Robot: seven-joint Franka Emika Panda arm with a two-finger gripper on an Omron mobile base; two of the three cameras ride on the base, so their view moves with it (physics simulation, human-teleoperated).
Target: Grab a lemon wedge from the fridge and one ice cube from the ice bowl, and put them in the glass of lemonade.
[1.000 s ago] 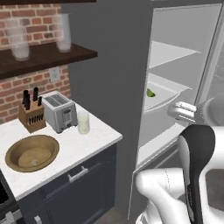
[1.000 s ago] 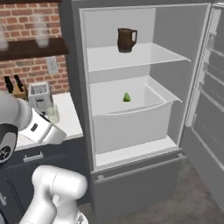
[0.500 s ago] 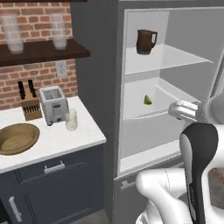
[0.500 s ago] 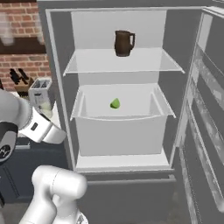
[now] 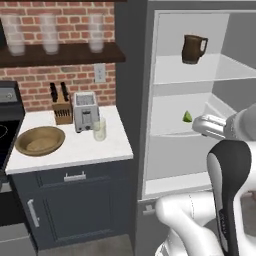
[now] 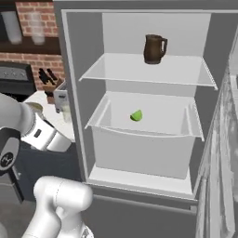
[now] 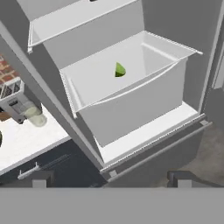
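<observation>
Hand view looks into the open fridge, where the lemon wedge lies in the white drawer under the clear shelf, and the tool stands wide and empty, well short of the drawer. Left of the fridge, on the white desk, the glass of lemonade stands just in front of the toaster, with the ice bowl further left; a brown mug sits on the fridge's upper shelf.
</observation>
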